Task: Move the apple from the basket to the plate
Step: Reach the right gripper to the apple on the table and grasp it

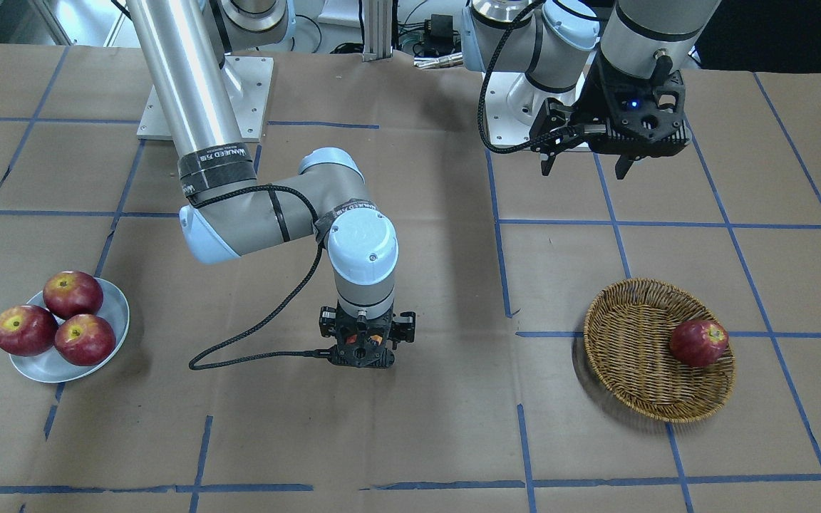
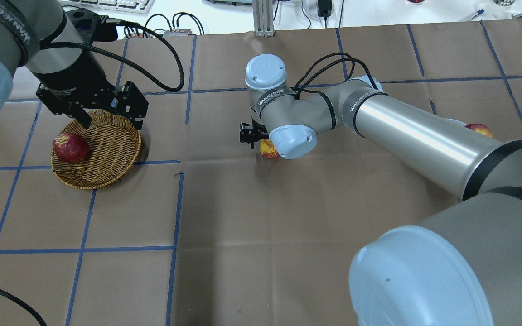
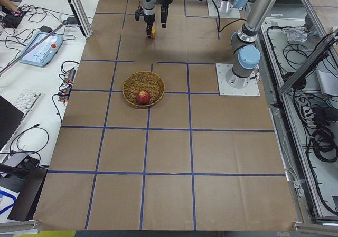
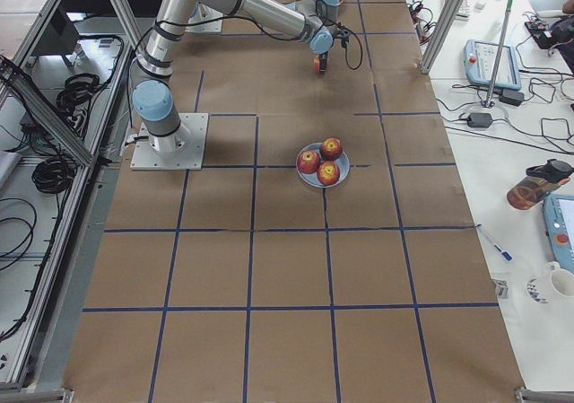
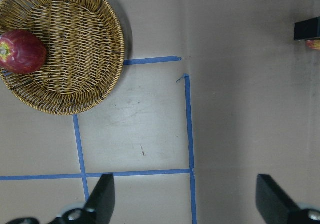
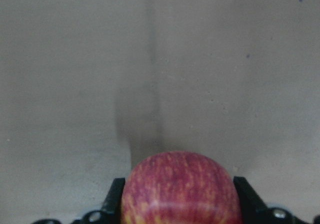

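Note:
The pale pinkish-red apple [image 6: 177, 189] with yellow streaks sits between my right gripper's [image 6: 177, 206] fingers, low over the middle of the table. It also shows in the overhead view [image 2: 268, 149]. I cannot tell whether it touches the paper. The brown wicker basket [image 1: 631, 370] holds one darker red apple [image 1: 698, 343]. My left gripper [image 1: 585, 169] is open and empty, hanging above the table on the robot's side of the basket [image 2: 111, 149]. The grey-blue plate [image 1: 117, 317] lies at the other end of the table.
Three dark-red apples [image 1: 72, 293] lie on the plate. Brown paper with blue tape lines [image 1: 503, 271] covers the table. The right arm's elbow is high above the table, and the forearm slopes down towards the centre. A black cable [image 1: 254, 335] loops beside the right wrist.

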